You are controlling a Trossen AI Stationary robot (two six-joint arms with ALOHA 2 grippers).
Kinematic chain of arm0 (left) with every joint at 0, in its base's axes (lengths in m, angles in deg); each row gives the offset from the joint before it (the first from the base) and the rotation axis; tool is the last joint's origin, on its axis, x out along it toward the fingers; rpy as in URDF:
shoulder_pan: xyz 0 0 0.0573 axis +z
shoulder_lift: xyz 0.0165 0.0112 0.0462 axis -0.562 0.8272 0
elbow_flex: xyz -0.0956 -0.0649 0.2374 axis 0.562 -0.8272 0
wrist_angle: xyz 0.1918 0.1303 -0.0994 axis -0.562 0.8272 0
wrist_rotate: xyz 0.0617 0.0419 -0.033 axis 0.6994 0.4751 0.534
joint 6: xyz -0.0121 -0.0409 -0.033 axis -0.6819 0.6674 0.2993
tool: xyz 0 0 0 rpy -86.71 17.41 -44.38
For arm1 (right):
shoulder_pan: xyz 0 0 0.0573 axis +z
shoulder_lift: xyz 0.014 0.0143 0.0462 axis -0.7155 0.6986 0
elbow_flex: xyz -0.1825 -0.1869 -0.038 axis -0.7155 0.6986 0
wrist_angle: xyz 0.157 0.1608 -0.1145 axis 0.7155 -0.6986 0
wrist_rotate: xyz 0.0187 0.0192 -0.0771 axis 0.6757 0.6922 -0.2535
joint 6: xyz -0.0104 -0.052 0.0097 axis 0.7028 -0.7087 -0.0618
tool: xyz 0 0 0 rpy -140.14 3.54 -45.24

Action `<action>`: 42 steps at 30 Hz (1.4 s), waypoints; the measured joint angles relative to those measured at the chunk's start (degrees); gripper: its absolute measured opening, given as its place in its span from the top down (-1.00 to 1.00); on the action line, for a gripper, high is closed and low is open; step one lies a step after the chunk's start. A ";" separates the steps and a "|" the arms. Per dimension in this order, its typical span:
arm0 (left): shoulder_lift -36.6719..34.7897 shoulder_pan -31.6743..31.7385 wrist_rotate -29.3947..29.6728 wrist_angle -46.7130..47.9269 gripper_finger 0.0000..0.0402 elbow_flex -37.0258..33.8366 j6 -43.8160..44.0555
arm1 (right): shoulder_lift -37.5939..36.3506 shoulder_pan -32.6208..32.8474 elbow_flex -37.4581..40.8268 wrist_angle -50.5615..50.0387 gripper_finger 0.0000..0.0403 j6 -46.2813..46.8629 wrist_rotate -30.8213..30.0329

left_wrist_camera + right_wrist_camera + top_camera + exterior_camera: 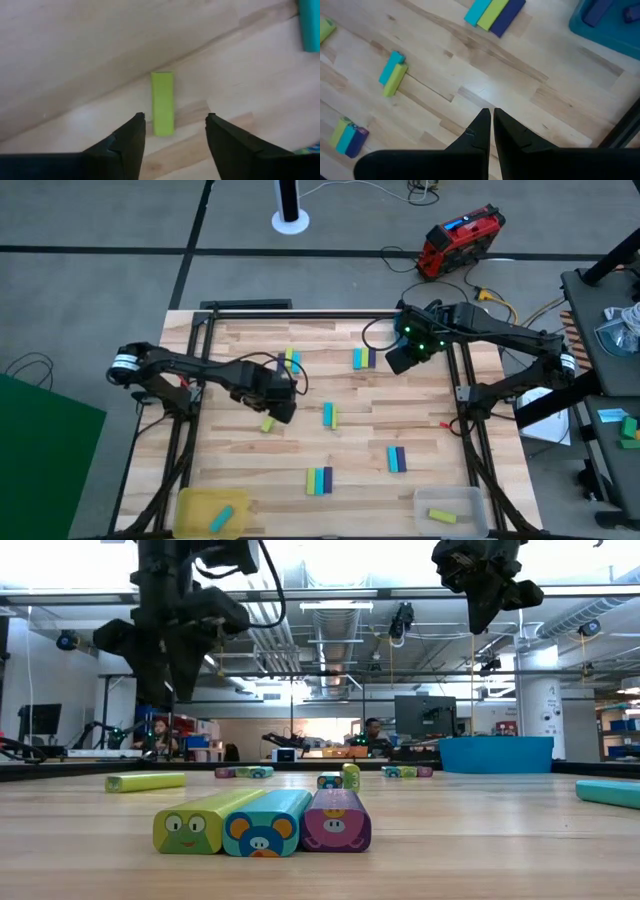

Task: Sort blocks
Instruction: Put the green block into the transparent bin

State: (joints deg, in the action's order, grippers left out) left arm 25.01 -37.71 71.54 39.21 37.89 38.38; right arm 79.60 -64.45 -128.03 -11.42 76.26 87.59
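**Yellow-green block under the left arm, sorting barely begun**

Yellow tray [200,505] at the near left corner is holding one cyan block [222,520]. The left end effector [175,125] is hovering over a lone yellow-green block [163,102] on the worktop [250,470], its fingers spread wide and lining up on either side of it. Mixed clusters are lying loose across the middle: a three-colour group [319,480] near the front, pairs farther back. The clear tray [450,505] at the near right is carrying one yellow-green block [442,516]. The right end effector [491,125] is waiting raised at the far right, fingers pressed together, empty. Most blocks are judged unsorted; nothing is blocking the pick.
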 joint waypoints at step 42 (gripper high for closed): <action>5.06 -5.86 -0.04 -18.01 0.66 -11.25 -9.56 | 0.00 0.00 0.03 8.72 0.94 0.70 -2.71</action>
State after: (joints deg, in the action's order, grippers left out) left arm 30.07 -43.57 71.50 21.20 26.64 28.82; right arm 79.60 -64.45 -128.00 -2.70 76.96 84.89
